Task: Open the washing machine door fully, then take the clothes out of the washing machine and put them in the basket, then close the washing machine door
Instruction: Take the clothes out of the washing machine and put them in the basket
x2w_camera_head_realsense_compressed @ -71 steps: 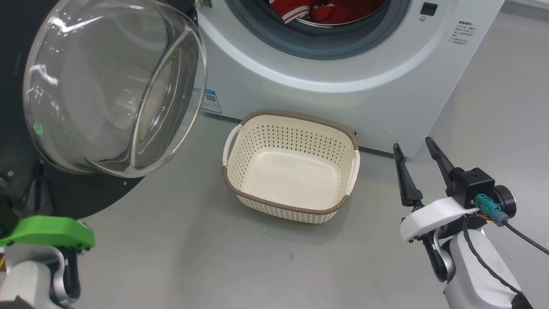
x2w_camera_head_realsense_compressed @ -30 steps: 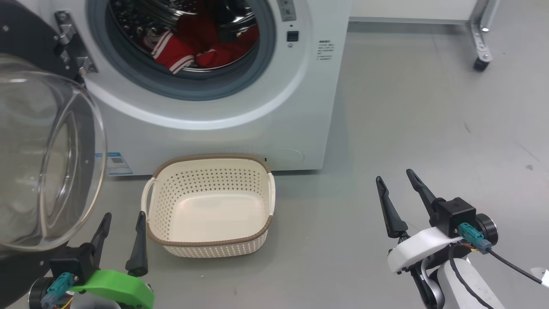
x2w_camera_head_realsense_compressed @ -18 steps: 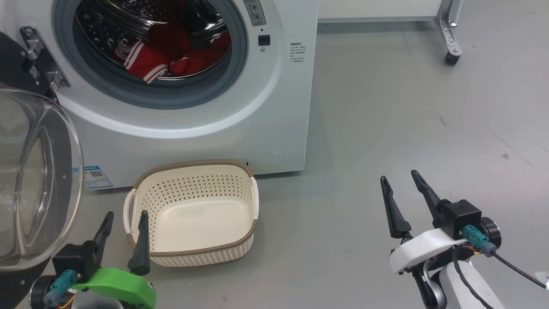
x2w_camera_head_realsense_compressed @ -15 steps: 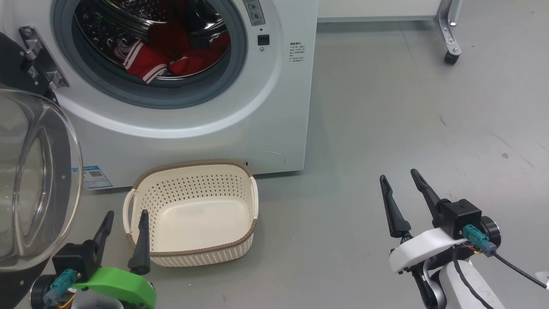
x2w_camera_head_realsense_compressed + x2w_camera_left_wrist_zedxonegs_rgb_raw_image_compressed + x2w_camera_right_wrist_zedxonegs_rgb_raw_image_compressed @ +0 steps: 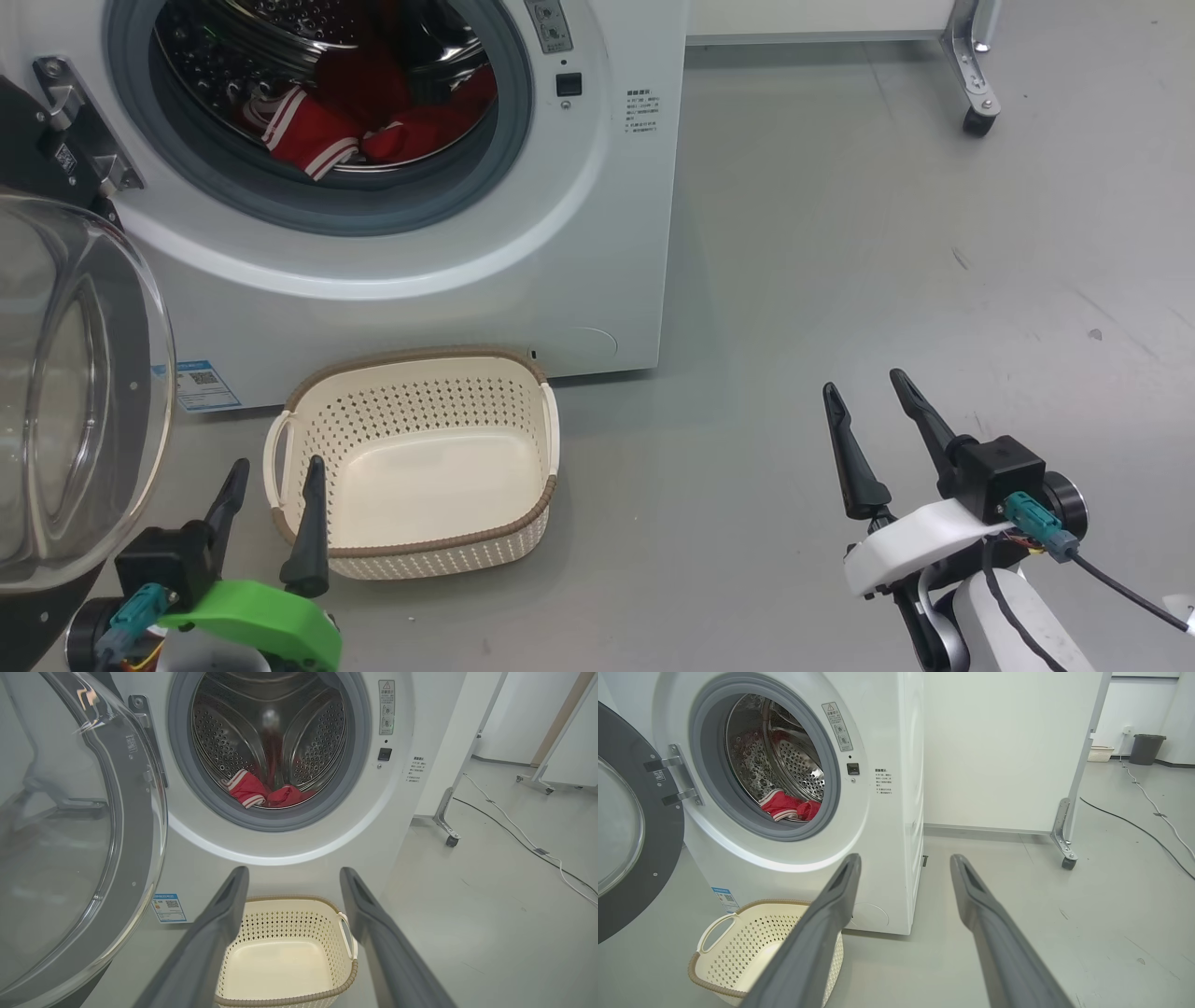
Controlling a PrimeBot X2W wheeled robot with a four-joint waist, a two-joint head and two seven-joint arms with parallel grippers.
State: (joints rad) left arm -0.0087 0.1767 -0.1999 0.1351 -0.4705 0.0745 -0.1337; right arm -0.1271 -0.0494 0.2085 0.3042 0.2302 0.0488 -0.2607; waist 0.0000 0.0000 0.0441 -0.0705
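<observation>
The machine (image 5: 448, 271) takes up the head view from 10 to 12 o'clock, its drum mouth nearly whole. Two seconds ago that mouth was cut off at the top edge and the glass bowl covered the upper left. The whole picture has shifted since, so the camera moved, not the things. Over the last half second the view has hardly drifted.

The door (image 5: 84, 392) hangs at 9 o'clock, swung wide on its hinge and clear of the opening. I judge the opening step to be done.

The basket (image 5: 411, 357) sits on the floor at 7 o'clock, just in front of the machine's base, with nothing in it.

The clothes (image 5: 317, 140) lie low in the drum at 11 o'clock, red with striped trim, none taken out yet.

The left gripper (image 5: 278, 462) is at 7 o'clock, beside the basket's near-left corner. Its fingers are released and hold nothing. The right gripper (image 5: 862, 381) is at 4 o'clock over bare floor, well apart from the basket, likewise released and empty.

Next comes the reach into the drum. The left wrist view already looks straight at the clothes.
</observation>
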